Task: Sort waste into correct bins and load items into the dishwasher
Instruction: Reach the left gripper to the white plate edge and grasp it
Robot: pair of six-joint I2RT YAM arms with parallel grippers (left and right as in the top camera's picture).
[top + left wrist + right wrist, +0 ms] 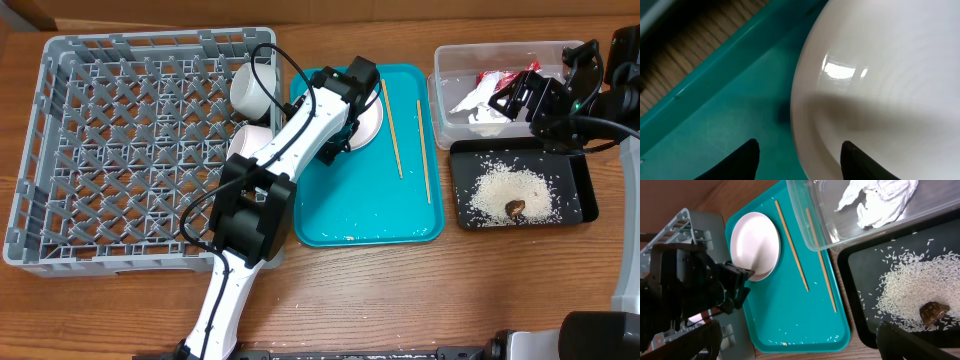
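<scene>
The round white plate (880, 75) lies flat on the large flat teal tray (340, 215), near the tray's far edge; its glossy rim runs between the two black fingers (747, 160) of the left gripper (800, 160), whose jaws stand apart on either side of that rim, one over the plate and one over bare tray, not closed on it. To the plate's right the two thin wooden chopsticks (791, 245) lie on the same tray, roughly parallel and apart from each other. Right of the tray stands the clear rectangular plastic tub (500, 48), holding the crumpled white paper napkin (877, 200) and the small red-and-white foil wrapper (497, 79). Just nearer sits the shallow black rectangular plastic tray (570, 170), with a heap of loose white rice grains (500, 192) and the small brown food lump (934, 313) on the heap's near edge. The right gripper (800, 347) hangs above the tub with its jaws spread wide, holding nothing. Left of the teal tray is the large square grey plastic dish rack (120, 150); two white round vessels (250, 90) sit at its right side, partly hidden by the left arm; bowls or cup, I cannot tell. All stand on a wooden table (400, 290).
</scene>
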